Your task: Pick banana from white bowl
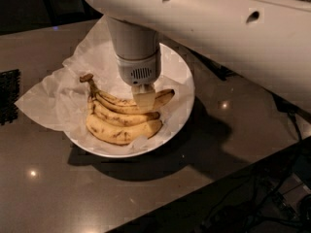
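Note:
Three bananas lie side by side in the white bowl on crinkled white paper. The banana is the far one: long, slim, brown-mottled, with its dark stem end at the left. My gripper comes straight down from the white arm and sits on the right half of this banana, hiding part of it. The two plumper bananas lie nearer the camera, free of the gripper.
The bowl stands on a dark glossy counter. A black mat lies at the left edge. The counter's front edge runs diagonally at the lower right, with cables below it. The big white arm spans the top.

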Tool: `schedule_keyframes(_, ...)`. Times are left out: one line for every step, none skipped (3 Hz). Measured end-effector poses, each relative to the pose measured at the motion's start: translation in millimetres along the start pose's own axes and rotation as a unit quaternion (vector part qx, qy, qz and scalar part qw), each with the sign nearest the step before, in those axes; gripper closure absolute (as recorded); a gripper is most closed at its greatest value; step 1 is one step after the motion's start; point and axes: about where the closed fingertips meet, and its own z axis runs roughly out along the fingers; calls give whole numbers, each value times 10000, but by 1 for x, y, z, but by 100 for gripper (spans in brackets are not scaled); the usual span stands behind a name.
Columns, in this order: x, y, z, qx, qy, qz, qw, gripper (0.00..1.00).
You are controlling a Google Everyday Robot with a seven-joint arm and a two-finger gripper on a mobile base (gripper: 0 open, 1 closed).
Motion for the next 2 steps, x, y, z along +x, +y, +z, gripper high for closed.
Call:
schedule_keyframes(4,-1,5,-104,-49,70,9999,100)
schedule_keyframes(7,-1,7,-177,-85,115,9997,100)
